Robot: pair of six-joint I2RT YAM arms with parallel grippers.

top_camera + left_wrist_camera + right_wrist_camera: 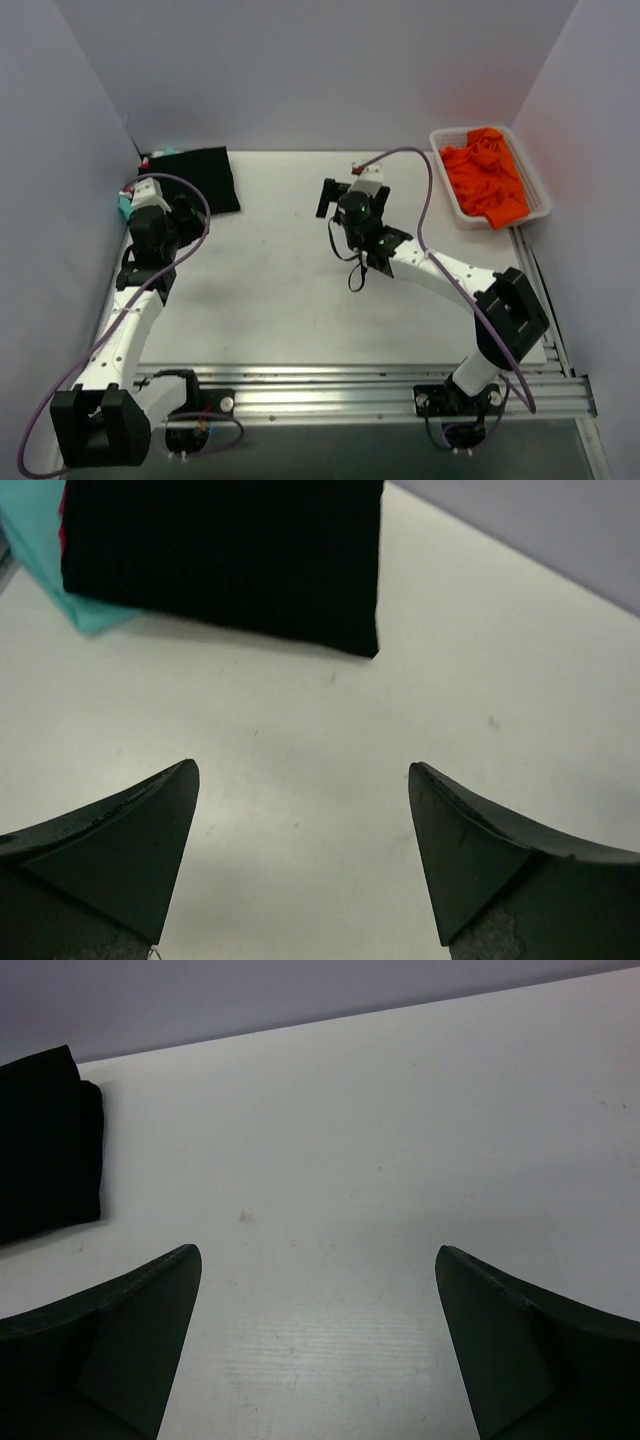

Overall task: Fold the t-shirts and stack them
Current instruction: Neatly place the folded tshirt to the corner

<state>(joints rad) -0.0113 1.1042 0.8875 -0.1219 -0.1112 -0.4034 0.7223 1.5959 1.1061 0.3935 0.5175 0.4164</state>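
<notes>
At the upper left of the overhead view, a black t-shirt lies folded into a flat, matte rectangle on the pale table. In the left wrist view, a teal shirt and a thin magenta strip peek from under its left edge, mostly hidden and cut off by the frame. The left gripper hovers near the stack, its dark wedge-shaped fingers spread wide and holding nothing. The right gripper, mid-table, is equally wide apart and empty. At the upper right, a white lattice basket holds crumpled orange cloth.
</notes>
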